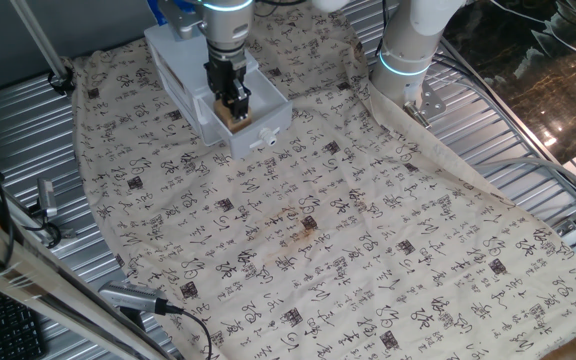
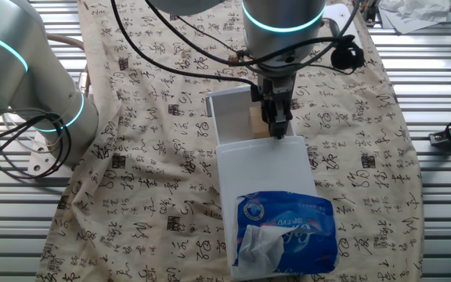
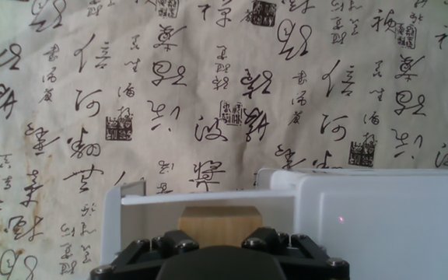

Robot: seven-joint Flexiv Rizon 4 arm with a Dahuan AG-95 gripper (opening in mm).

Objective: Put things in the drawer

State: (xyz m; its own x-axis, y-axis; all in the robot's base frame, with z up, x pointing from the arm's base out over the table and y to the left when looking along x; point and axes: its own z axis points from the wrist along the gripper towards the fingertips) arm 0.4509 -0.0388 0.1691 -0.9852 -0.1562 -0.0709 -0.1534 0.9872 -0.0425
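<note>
The white cabinet [image 1: 173, 62] stands at the back of the cloth with its drawer [image 1: 271, 126] pulled out toward the front. The tan wooden cube block [image 1: 236, 117] is inside the drawer. My gripper [image 1: 234, 100] reaches down into the drawer and is shut on the block. In the other fixed view the block [image 2: 254, 119] shows just left of my gripper [image 2: 277, 121] inside the drawer [image 2: 229, 117]. In the hand view the block [image 3: 220, 220] sits between my fingers, with the drawer wall [image 3: 112, 225] on the left and the cabinet [image 3: 387, 225] on the right.
A blue tissue pack [image 2: 284, 231] lies on top of the cabinet [image 2: 261, 160]. The printed cloth [image 1: 308, 230] covers the table. The arm's base [image 1: 408, 50] stands at the back right, with cables and clamps at the table edges.
</note>
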